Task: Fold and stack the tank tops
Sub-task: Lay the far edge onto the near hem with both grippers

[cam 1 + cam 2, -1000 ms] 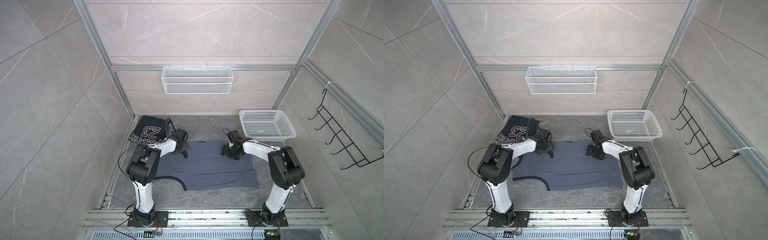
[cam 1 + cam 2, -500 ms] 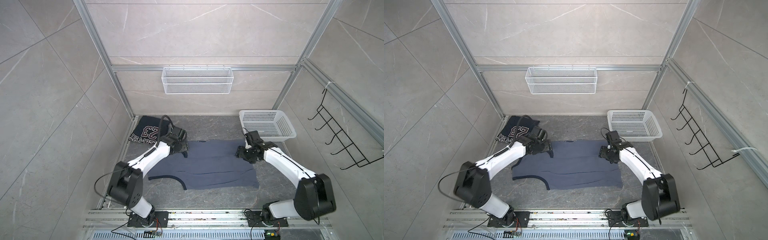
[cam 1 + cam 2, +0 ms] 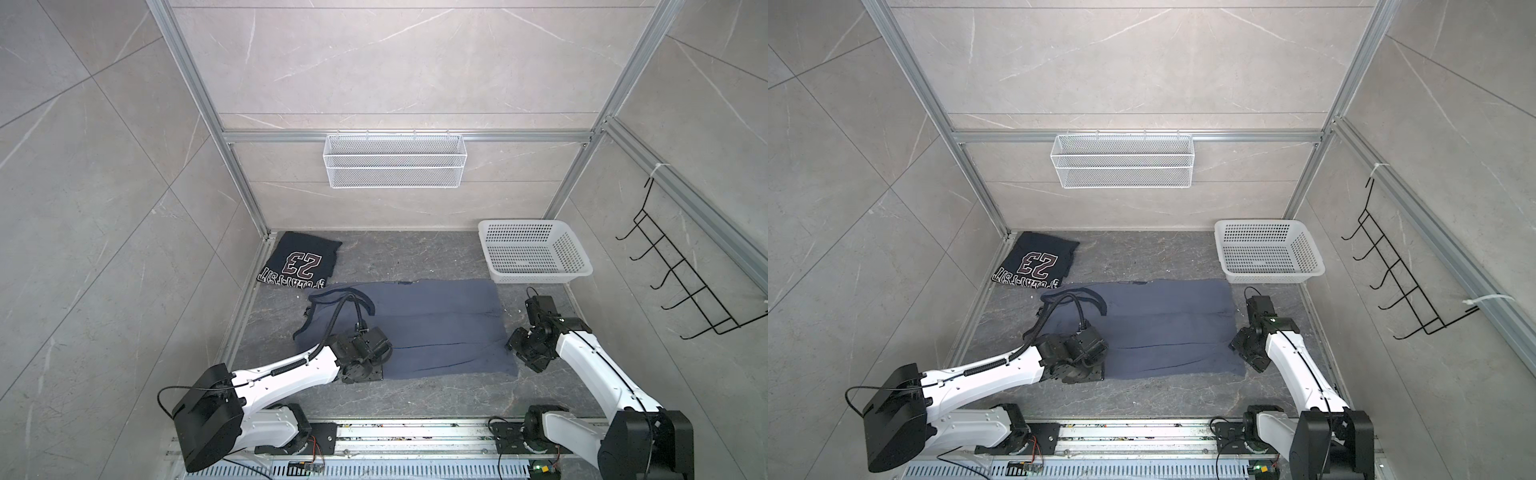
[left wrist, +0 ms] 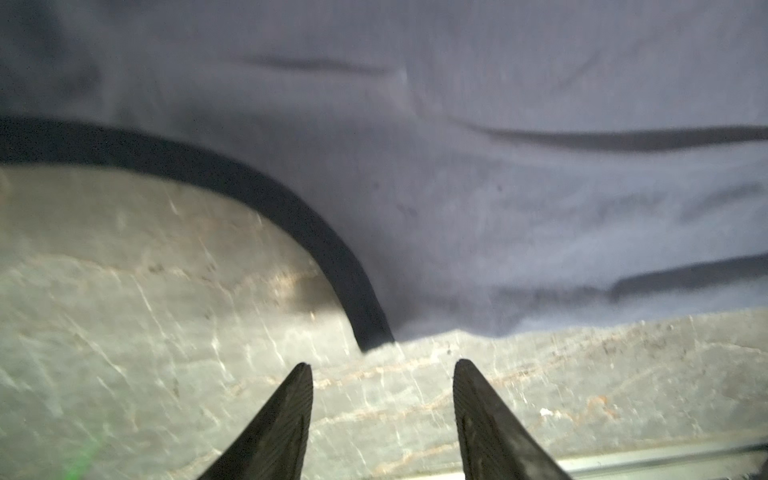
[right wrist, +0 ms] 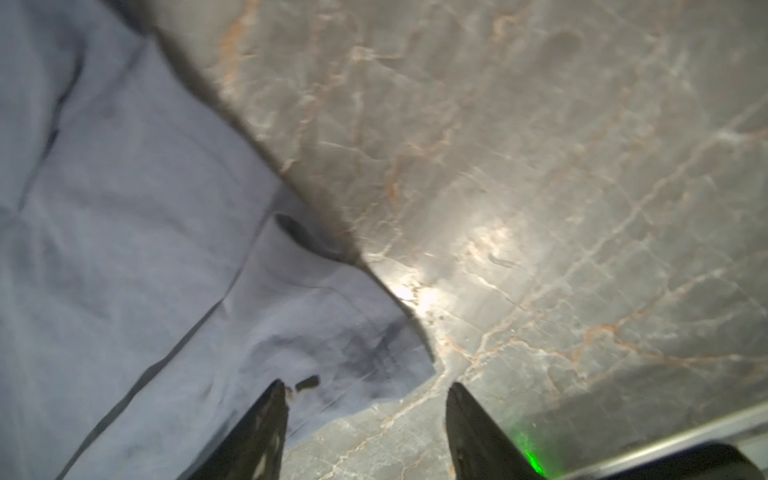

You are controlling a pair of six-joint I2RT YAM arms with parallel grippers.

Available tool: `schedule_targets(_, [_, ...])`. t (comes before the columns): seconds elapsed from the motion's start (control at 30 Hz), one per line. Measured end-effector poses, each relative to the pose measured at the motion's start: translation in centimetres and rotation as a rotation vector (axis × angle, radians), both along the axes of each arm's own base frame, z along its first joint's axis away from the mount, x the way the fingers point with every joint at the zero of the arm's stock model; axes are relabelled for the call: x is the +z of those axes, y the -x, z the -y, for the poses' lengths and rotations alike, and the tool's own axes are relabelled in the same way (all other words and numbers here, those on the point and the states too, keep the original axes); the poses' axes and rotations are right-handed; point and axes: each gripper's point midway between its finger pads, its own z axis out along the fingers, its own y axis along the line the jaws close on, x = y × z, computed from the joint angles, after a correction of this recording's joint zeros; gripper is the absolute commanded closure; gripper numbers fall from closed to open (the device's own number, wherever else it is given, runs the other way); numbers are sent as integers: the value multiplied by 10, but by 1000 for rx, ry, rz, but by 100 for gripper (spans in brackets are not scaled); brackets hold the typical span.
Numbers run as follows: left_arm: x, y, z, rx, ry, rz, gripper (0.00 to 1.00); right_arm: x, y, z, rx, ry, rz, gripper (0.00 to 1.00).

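Slate-blue tank top [image 3: 436,324] lies flat mid-floor; soft, thin, light I judge, so it sags if pulled from one side only. Best hold: near-edge corners, i.e. armhole trim [image 4: 291,216] & hem corner [image 5: 395,361]. Left gripper [image 4: 384,363] jaws apart, empty, just before trim; right gripper [image 5: 366,383] apart, empty, at hem corner. Navy "23" top [image 3: 297,264] sits folded, far-left corner.

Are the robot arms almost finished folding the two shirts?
About halfway. Done: the navy "23" tank top lies folded in the back corner of the table. In hand: the blue tank top is spread flat, and the left gripper and right gripper, both open, sit at its near edge, holding nothing yet. Left: fold the blue one and stack the two together.
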Motion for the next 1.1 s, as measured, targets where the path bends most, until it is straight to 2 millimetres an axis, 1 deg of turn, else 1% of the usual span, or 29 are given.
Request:
schedule_targets(0.1, [-7, 10, 0, 22, 9, -13, 46, -5, 8, 6, -56, 3, -9, 40])
schedule_targets(0.17, [-16, 14, -5, 43, 3, -25, 48, -9, 13, 8, -79, 2, -21, 41])
schedule_targets(0.27, [-27, 18, -11, 69, -11, -40, 52, -16, 14, 8, -92, -1, -40, 43])
schedule_targets(0.43, [-35, 15, -6, 88, -7, -44, 55, -31, 13, 1, -87, -43, -81, 50])
schedule_targets(0.67, [-39, 12, 0, 93, -3, -41, 60, -47, 22, -9, -82, -100, -109, 61])
schedule_targets(0.8, [-39, 9, 3, 93, -1, -38, 65, -48, 21, -11, -79, -114, -105, 70])
schedule_targets(0.93, [-39, 8, 4, 93, -3, -36, 72, -47, 21, -12, -77, -117, -103, 72])
schedule_targets(1.1, [-40, 8, 4, 93, -5, -36, 82, -41, 20, -10, -77, -105, -73, 79])
